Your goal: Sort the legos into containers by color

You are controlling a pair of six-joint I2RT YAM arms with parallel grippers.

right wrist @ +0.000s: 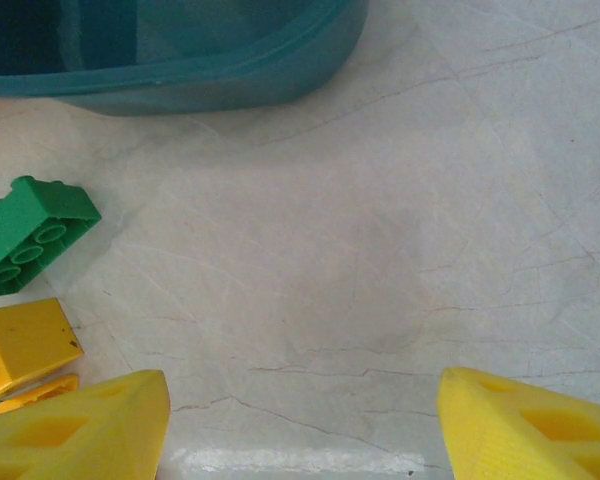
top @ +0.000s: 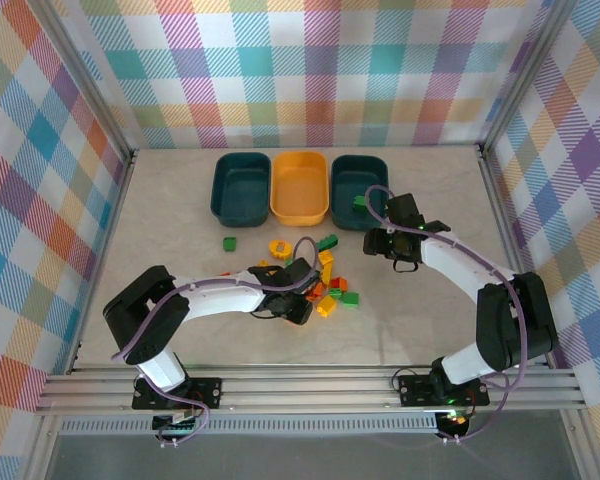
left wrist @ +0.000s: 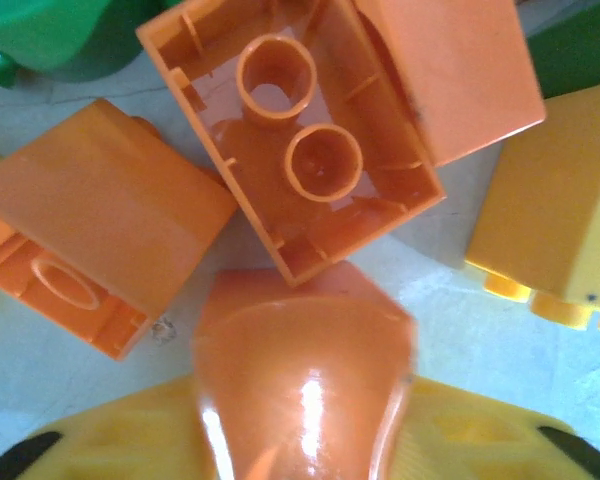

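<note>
My left gripper point(top: 300, 301) is down in the pile of legos point(top: 328, 283) mid-table, shut on a red-orange lego point(left wrist: 305, 380) held between its yellow fingers point(left wrist: 110, 450). Three more red-orange legos point(left wrist: 310, 140) point(left wrist: 90, 250) lie just beyond it, one showing its hollow underside, with a yellow lego point(left wrist: 560, 230) to the right. My right gripper point(top: 395, 246) point(right wrist: 300, 440) hangs open over bare table near the right teal tub point(top: 358, 180) point(right wrist: 180, 50). Inside that tub is a green lego point(top: 360, 201). The yellow-orange tub point(top: 299, 187) and the left teal tub point(top: 240, 190) stand beside it.
A lone green lego point(top: 229, 243) and a yellow piece point(top: 277, 247) lie in front of the tubs. In the right wrist view a green lego point(right wrist: 30, 235) and a yellow lego point(right wrist: 20, 345) lie to the left of the fingers. Checked walls enclose the table.
</note>
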